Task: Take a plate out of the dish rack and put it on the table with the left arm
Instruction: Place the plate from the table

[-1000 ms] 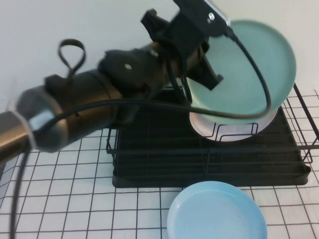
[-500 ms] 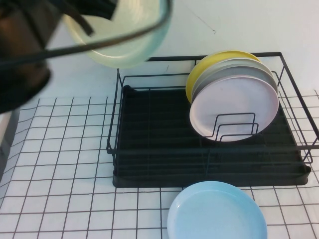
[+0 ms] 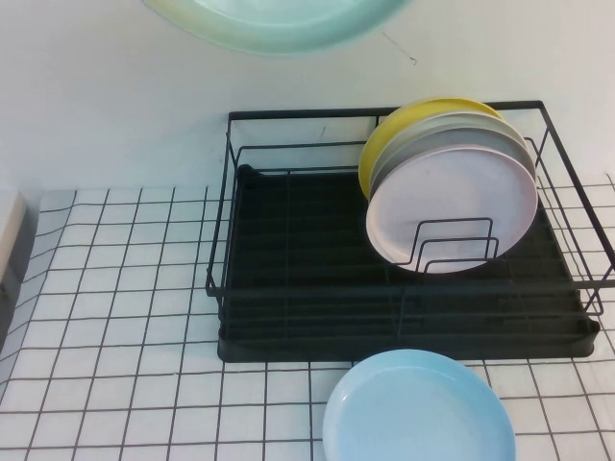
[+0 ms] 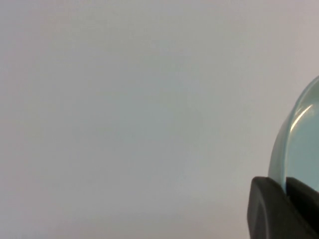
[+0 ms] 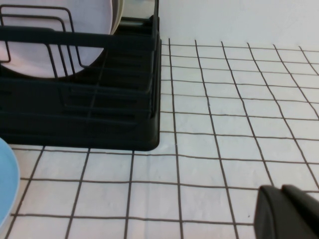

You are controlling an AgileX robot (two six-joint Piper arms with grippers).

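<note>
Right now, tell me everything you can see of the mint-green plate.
The mint-green plate is round, pale and matte, with a shallow raised rim. It is up in the air, out of the dish rack and above its back left, against the pale wall; only its lower edge shows at the top of the high view. In the left wrist view, the left gripper is shut on its rim, the edge running between the dark fingers. Nothing else touches it.
</note>
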